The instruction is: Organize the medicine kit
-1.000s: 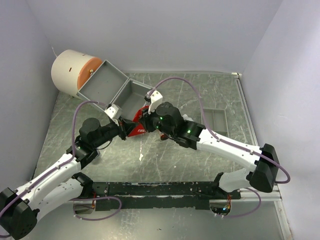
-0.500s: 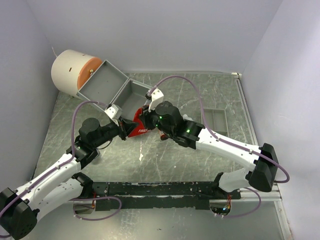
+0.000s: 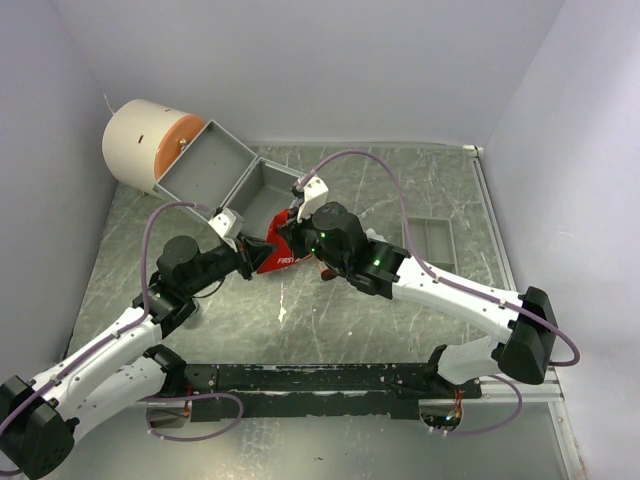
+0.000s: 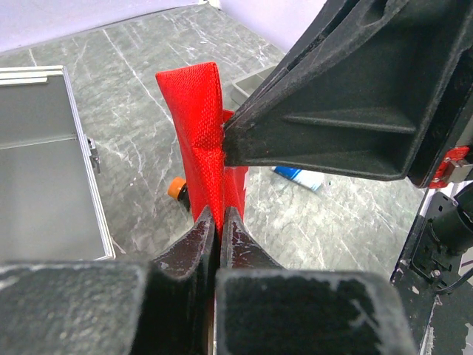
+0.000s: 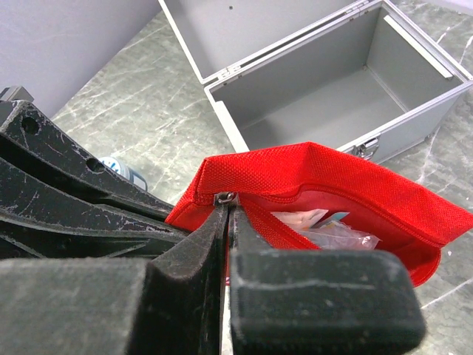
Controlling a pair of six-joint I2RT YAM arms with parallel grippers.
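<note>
A red first-aid pouch (image 3: 272, 258) is held up between both arms in front of an open grey metal case (image 3: 235, 175). My left gripper (image 3: 250, 258) is shut on the pouch's lower edge (image 4: 196, 126), fingertips (image 4: 236, 229) pinching the fabric. My right gripper (image 5: 230, 211) is shut on the zipper pull (image 5: 224, 197) at the pouch's corner. The pouch (image 5: 332, 177) gapes open along the zip, and sealed packets (image 5: 325, 225) show inside. The case (image 5: 332, 103) is empty, with its lid laid back.
A white and orange cylinder (image 3: 145, 145) stands behind the case at the far left. A shallow grey tray (image 3: 432, 240) lies at the right. A blue and white tube (image 4: 299, 176) and an orange-capped item (image 4: 176, 189) lie on the table under the pouch.
My right gripper and the pouch's top corner have shifted very slightly; my right gripper has just closed, and my left grip is unchanged.
</note>
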